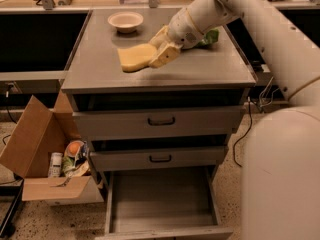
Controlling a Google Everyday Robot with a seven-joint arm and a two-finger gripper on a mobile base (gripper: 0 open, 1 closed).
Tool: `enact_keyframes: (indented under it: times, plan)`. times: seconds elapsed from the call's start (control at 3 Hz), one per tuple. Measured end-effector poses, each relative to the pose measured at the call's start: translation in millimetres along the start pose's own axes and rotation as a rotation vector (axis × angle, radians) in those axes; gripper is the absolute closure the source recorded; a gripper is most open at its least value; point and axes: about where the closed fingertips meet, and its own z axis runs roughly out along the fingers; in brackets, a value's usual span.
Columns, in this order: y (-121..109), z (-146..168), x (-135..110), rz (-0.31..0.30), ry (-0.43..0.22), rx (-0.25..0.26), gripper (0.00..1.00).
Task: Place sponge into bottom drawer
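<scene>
We see the gripper (156, 53) over the middle of the grey cabinet top (210, 69), jaws clamped on the right end of the yellow sponge (135, 57). The sponge sticks out to the left, low over the top; we can't tell if it touches. Bottom drawer (160, 196) is pulled open, near. Bowl (125, 21) far left, green bag (213, 36) behind the arm, cardboard box (35, 149) on the floor at left

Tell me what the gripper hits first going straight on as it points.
The gripper, shut on the sponge, points left and steeply down over the cabinet top; probably that top's bare left part comes first, though height above it is unclear.
</scene>
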Motion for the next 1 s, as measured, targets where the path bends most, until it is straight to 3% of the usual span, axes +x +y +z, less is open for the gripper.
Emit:
enact_keyframes:
  times: [0.33,0.67,1.0]
  plan:
    - [45.6,8.6,-2.3,-0.018,0.013,-0.058,1.0]
    - [91.6,33.8,9.8,0.009,0.008,-0.137,1.0]
    - [104.5,46.8,18.0,0.023,0.018,-0.176,1.0]
